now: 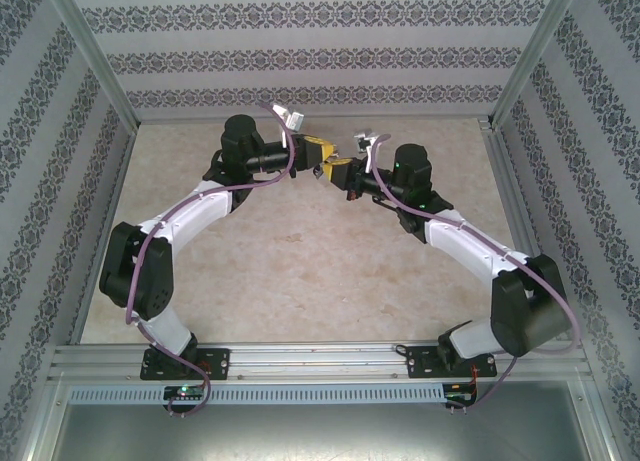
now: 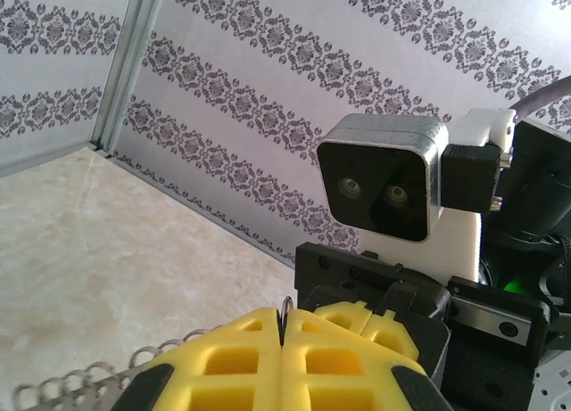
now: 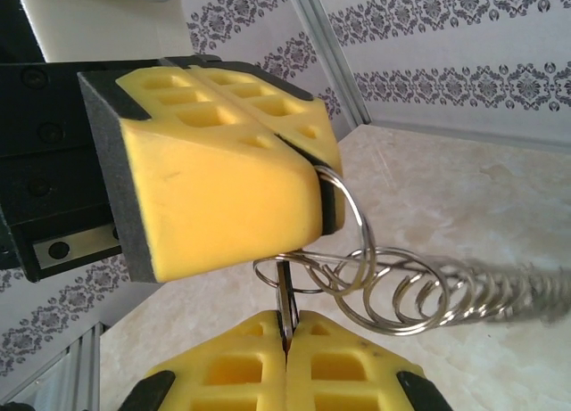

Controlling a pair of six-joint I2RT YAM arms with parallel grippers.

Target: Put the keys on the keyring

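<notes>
Left gripper [image 3: 315, 181] clamps the keyring [image 3: 359, 222]; right gripper [image 3: 285, 332], closed just beside it, pinches a thin metal loop.

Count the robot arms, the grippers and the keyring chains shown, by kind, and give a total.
Robot arms: 2 (left arm, right arm)
Grippers: 2 (left gripper, right gripper)
Keyring chain: 1
Total: 5

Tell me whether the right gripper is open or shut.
Shut: the right gripper has yellow fingers pressed together, pinching a thin metal loop.
</notes>
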